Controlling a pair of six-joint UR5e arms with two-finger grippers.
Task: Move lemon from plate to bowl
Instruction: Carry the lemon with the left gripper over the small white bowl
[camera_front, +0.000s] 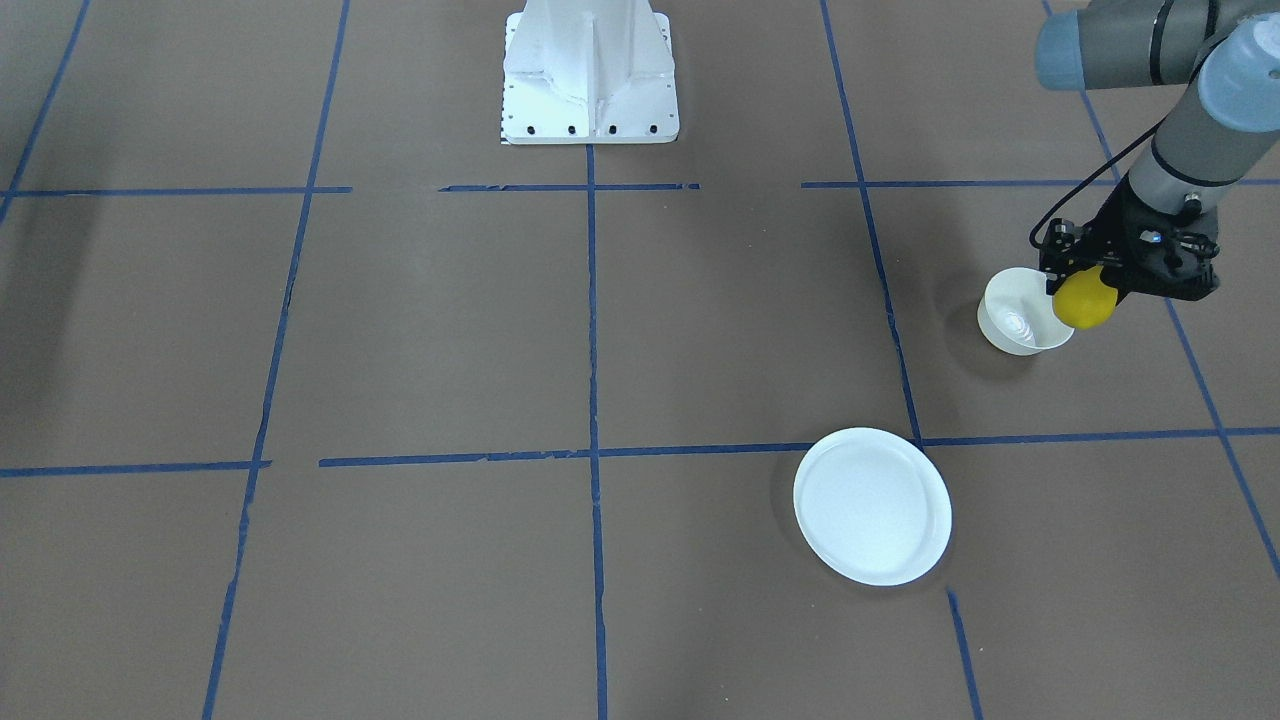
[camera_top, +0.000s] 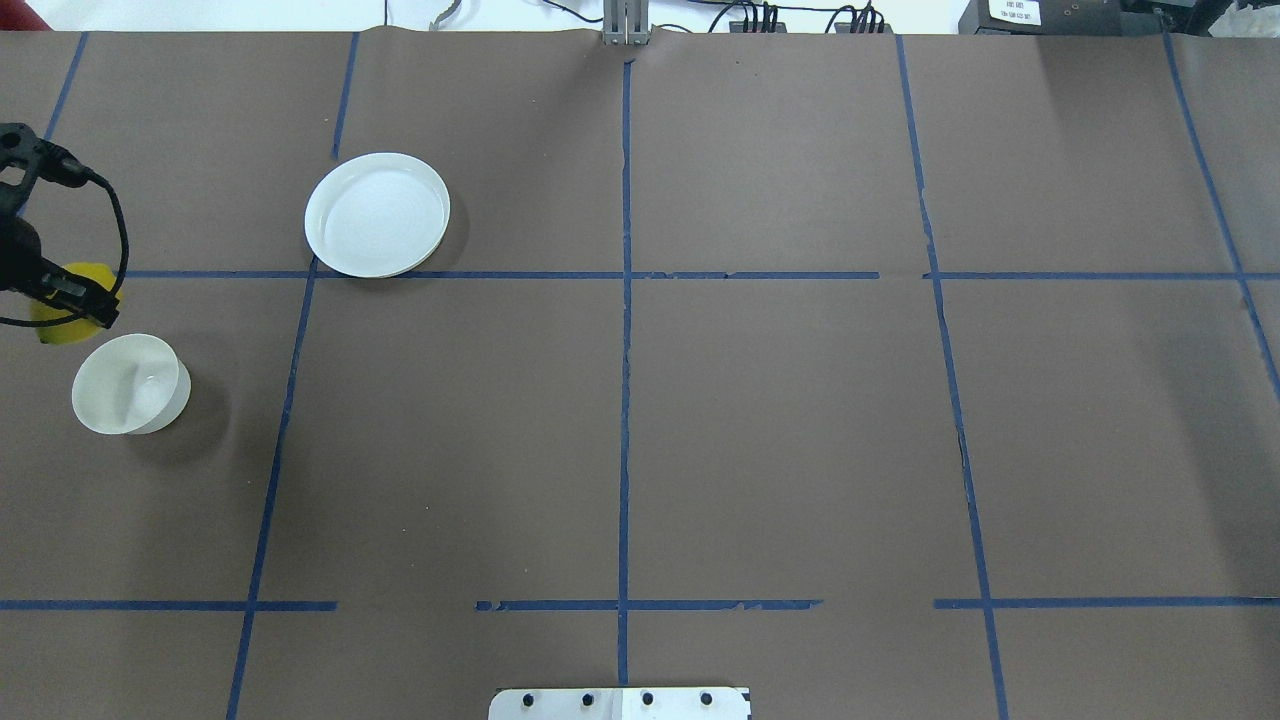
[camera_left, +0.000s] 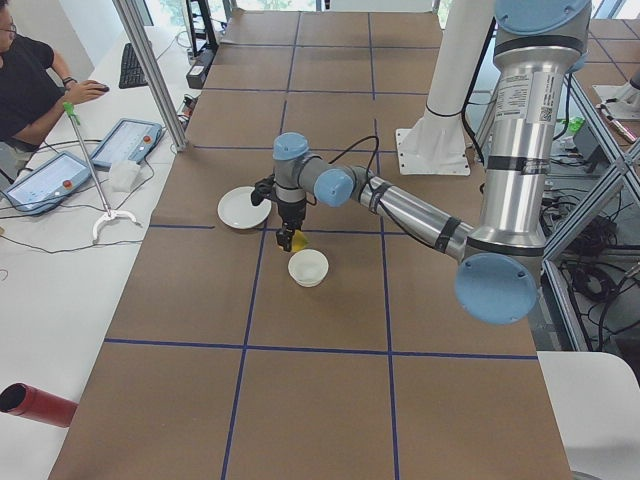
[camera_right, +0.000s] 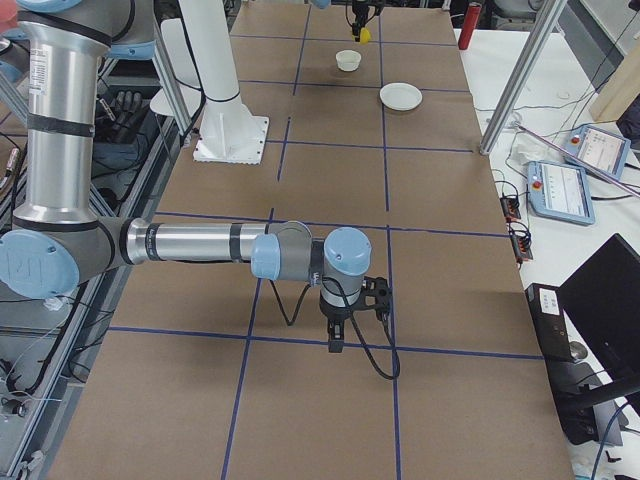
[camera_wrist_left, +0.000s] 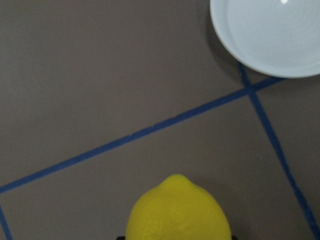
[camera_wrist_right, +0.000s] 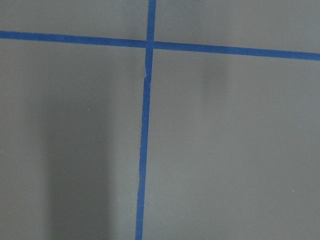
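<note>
- While the left gripper (camera_front: 1088, 283) is clamped on the lemon (camera_front: 1085, 302), the fruit hangs above the table just beside the bowl (camera_front: 1008, 318), with its nub pointing away from the wrist.
- In the overhead view, the empty bowl sits at about four o'clock from the lemon.
- The plate (camera_front: 872, 505) lies empty, well apart.
- The right gripper (camera_right: 337, 338) hovers far off, and the state of its jaws cannot be told.

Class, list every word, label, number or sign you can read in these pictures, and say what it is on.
Nothing is legible in any view.
White label on the black box at the table's far edge: too small to read.
Printed sticker on the left arm's silver tube: too small to read.
Bright yellow lemon, flat white plate, small deep white bowl: no markings visible.
</note>
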